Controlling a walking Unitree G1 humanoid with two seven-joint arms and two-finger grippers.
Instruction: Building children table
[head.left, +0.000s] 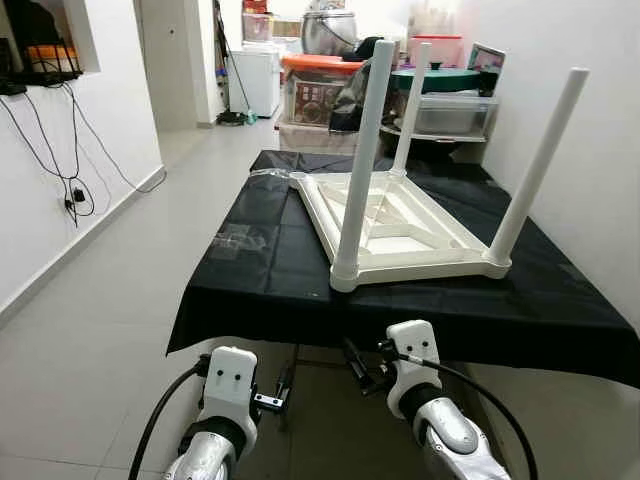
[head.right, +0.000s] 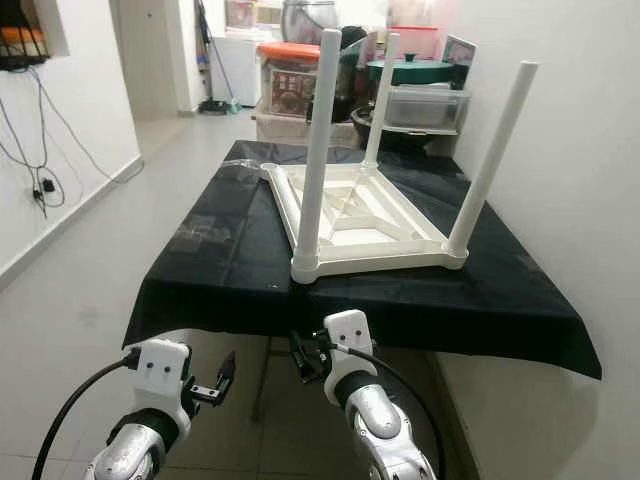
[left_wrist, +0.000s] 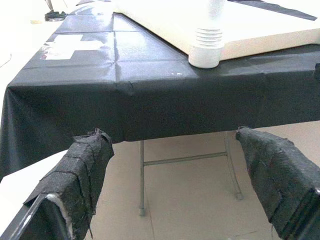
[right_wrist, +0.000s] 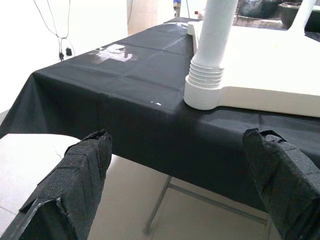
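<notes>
A white children's table (head.left: 400, 225) lies upside down on a folding table draped in black cloth (head.left: 250, 275). Three white legs stand up from it: one at the near left corner (head.left: 362, 150), one at the near right corner (head.left: 535, 165) and one at the far side (head.left: 410, 110). Both grippers are just in front of the cloth's front edge. My left gripper (head.left: 275, 400) is open and empty, facing the cloth edge (left_wrist: 150, 105). To its right my right gripper (head.left: 362, 368) is open too, aimed at the near left leg's threaded socket (right_wrist: 204, 87).
Storage boxes (head.left: 315, 95), a steel pot (head.left: 330, 30) and a plastic bin (head.left: 455, 112) crowd the back. A white wall (head.left: 590, 180) runs close along the right. Cables (head.left: 70, 190) hang on the left wall, with open tiled floor (head.left: 110, 300) beside it. Metal table legs (left_wrist: 142, 185) stand under the cloth.
</notes>
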